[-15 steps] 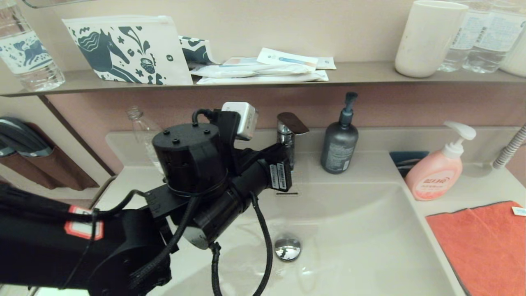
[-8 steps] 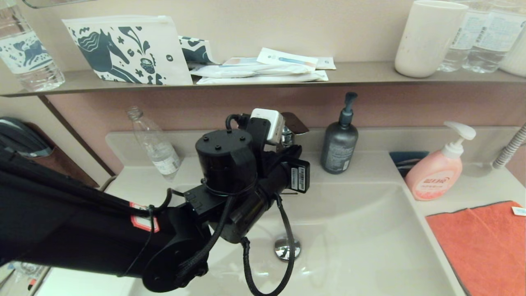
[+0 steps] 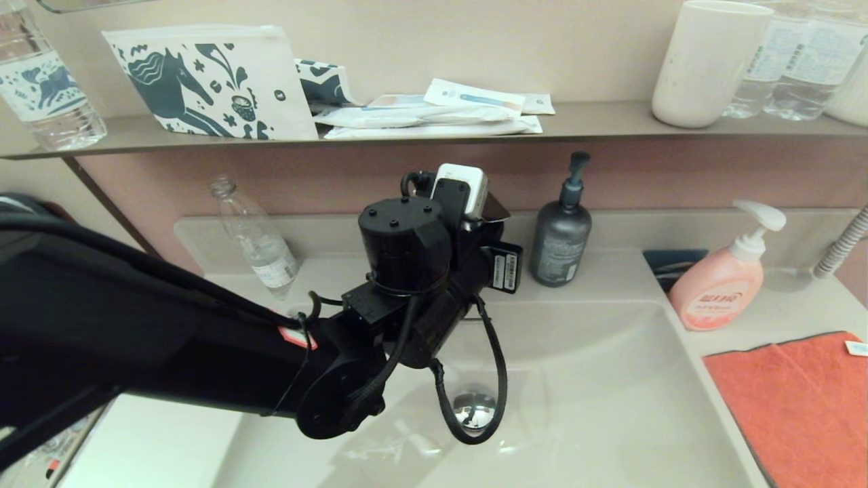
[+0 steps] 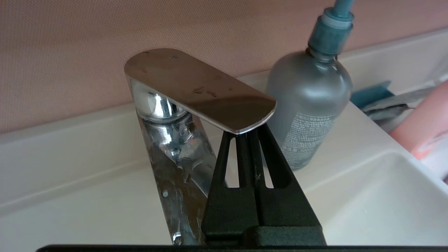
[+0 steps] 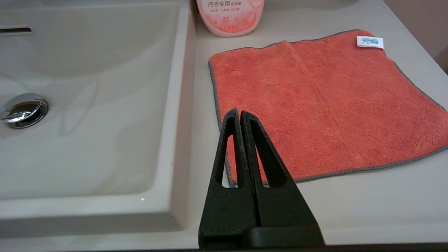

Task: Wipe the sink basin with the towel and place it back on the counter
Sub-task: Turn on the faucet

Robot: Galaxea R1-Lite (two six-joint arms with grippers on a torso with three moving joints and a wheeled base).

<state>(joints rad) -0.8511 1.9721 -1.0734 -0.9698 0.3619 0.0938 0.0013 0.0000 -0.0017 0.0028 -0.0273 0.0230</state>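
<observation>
The orange towel (image 3: pixel 800 400) lies flat on the counter (image 3: pixel 780 312) to the right of the sink basin (image 3: pixel 597 379), white tag at its far corner. In the right wrist view my right gripper (image 5: pixel 240 113) hovers shut and empty over the near left edge of the towel (image 5: pixel 325 105), beside the basin (image 5: pixel 87 122). My left arm (image 3: pixel 407 251) reaches across the basin to the faucet. In the left wrist view my left gripper (image 4: pixel 245 136) is shut and empty, its tips right under the front end of the chrome faucet lever (image 4: pixel 199 89).
A grey pump bottle (image 3: pixel 561 237) stands just right of the faucet, and a pink soap bottle (image 3: pixel 722 285) behind the towel. A clear plastic bottle (image 3: pixel 254 237) stands at the back left. The chrome drain stopper (image 3: pixel 475 410) sits mid-basin. A wall shelf (image 3: pixel 597 122) with pouches and a cup hangs above.
My left arm has swung right and toward the back wall, bringing its shut gripper up to the faucet lever. The towel has not moved.
</observation>
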